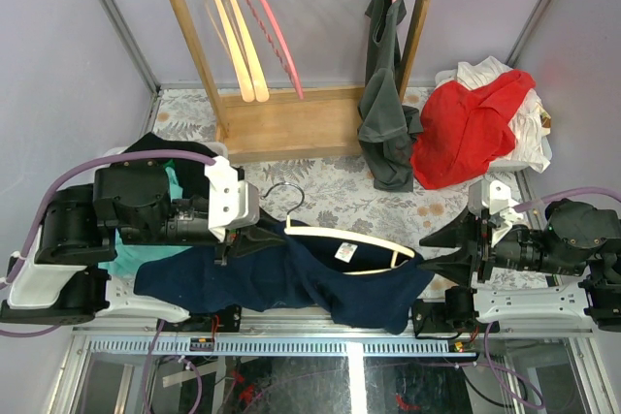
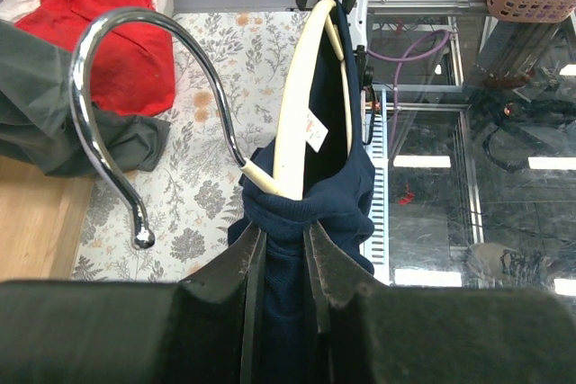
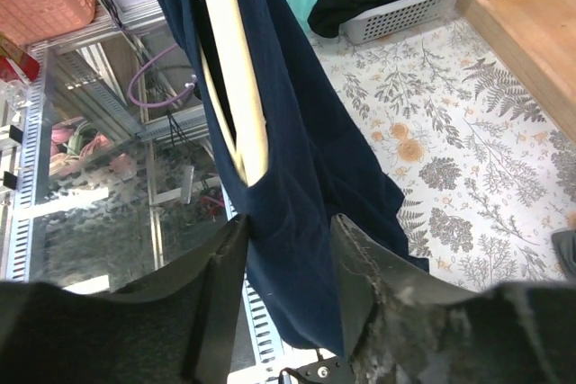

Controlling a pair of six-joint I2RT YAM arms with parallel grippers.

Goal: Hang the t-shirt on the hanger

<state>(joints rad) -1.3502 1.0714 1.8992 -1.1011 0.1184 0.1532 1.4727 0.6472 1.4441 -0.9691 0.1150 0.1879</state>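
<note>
The dark navy t-shirt [image 1: 291, 283] is stretched left to right along the near edge of the table, partly threaded over the slim cream hanger [image 2: 290, 105]. One hanger arm is seen inside the neck opening; its shoulders are partly covered by cloth, and the shirt's lower part droops over the table edge. The chrome hook [image 2: 130, 13] sticks out bare to the far side.

The left gripper [image 2: 283, 258] is clamped on bunched navy cloth just below the base of the hook, its fingers pressed tight against the fabric. The right gripper [image 3: 288, 249] is set at the hanger's other end, its fingers apart with a flat fold of the shirt between them; whether the cloth is pinched cannot be told.

A small white label [image 2: 315, 129] is seen inside the neck, with red marks too small to be read.

The table is covered by a pale cloth printed with grey ferns and orange flowers [image 1: 330, 191]. A wooden rack [image 1: 291, 123] is placed at the far side, with light-wood hangers [image 1: 233, 36], a pink hanger [image 1: 277, 36] and a grey-green top [image 1: 388, 113] hung from it. A red garment [image 1: 466, 128] is heaped at the far right. A teal garment [image 1: 136, 244] and a black garment [image 1: 160, 147] are mostly hidden behind the left arm. The space is enclosed by lavender walls [image 1: 58, 46].
</note>
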